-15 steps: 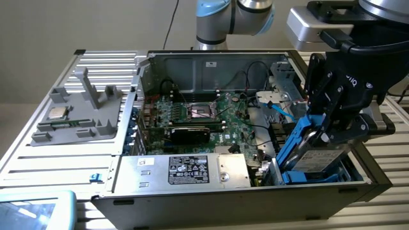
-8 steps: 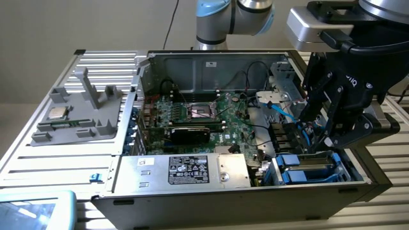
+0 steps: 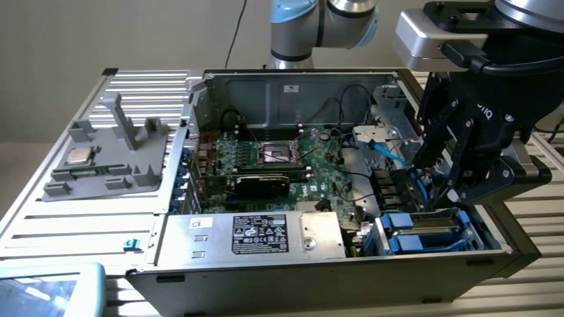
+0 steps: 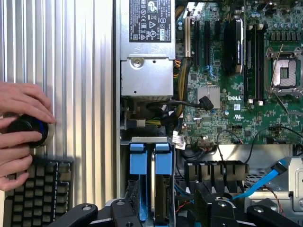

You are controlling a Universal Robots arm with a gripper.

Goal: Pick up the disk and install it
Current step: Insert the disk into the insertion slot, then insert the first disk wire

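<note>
Claw: my gripper hangs at the exterior view's right, over the lower right corner of the open computer case. Its fingers are spread wide and hold nothing.
Claw, wrist view: the gripper shows its finger links well apart, one to each side of the blue frames.
Disk: the disk sits on edge in the drive bay at the lower right of the exterior view, clipped in its blue frame.
Direction: the disk lies straight below my claw and near it, not touching.
Long axis: in the exterior view it runs left to right along the case's front wall. I judge its broad sides face my two fingers.
Nearer arm: mine is the only one.
Writing, motherboard: "DELL" in white on the motherboard.
Writing, power supply: the power supply has a black label with white marks too small to read.
Writing, claw: white letters on my housing, cut off.
Farther out: the processor chip rests on a grey tray at the left of the exterior view.
Person: a hand grips a black knob beside a keyboard.
</note>
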